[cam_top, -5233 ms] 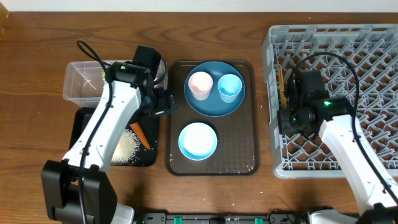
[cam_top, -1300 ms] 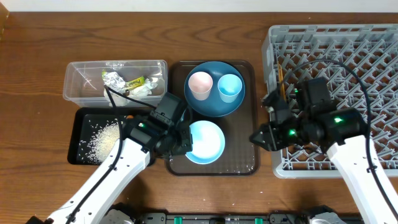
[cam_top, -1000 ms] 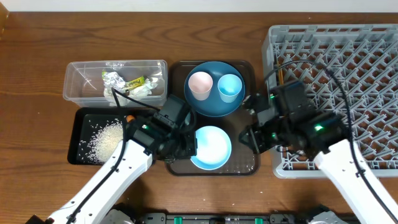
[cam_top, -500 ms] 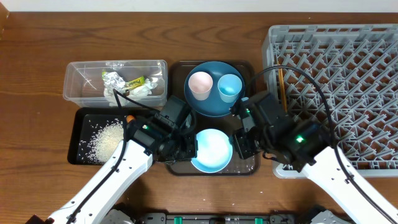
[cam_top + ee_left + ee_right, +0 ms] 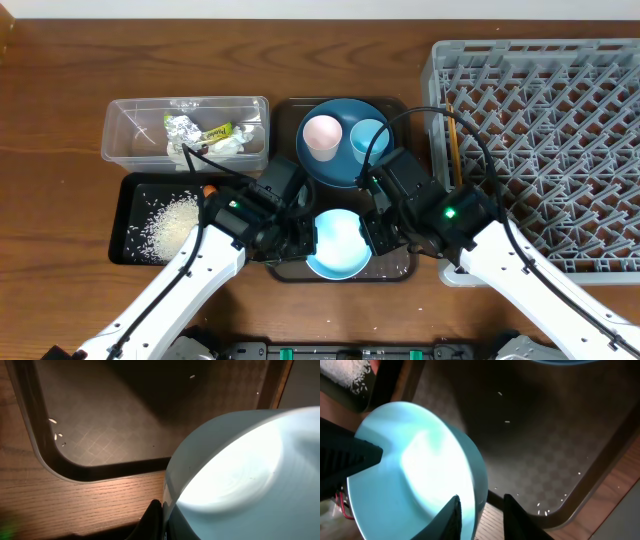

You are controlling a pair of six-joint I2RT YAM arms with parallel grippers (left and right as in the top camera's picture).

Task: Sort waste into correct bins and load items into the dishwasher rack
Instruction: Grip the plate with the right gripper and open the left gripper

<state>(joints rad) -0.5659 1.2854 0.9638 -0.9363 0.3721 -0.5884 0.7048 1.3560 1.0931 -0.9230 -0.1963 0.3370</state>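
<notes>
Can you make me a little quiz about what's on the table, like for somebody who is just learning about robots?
1. True or false: the pink cup stands on the blue plate.
2. Where is the pile of rice? A. on the blue plate. B. in the black tub. C. in the pink cup.
3. Which gripper is shut on the bowl?

Key: 1 true. 2 B. 3 the left gripper.

The dishwasher rack ran off the overhead view's right edge; the left arm and right arm covered the sides of the bowl; the left wrist view cut it off at bottom and right.
</notes>
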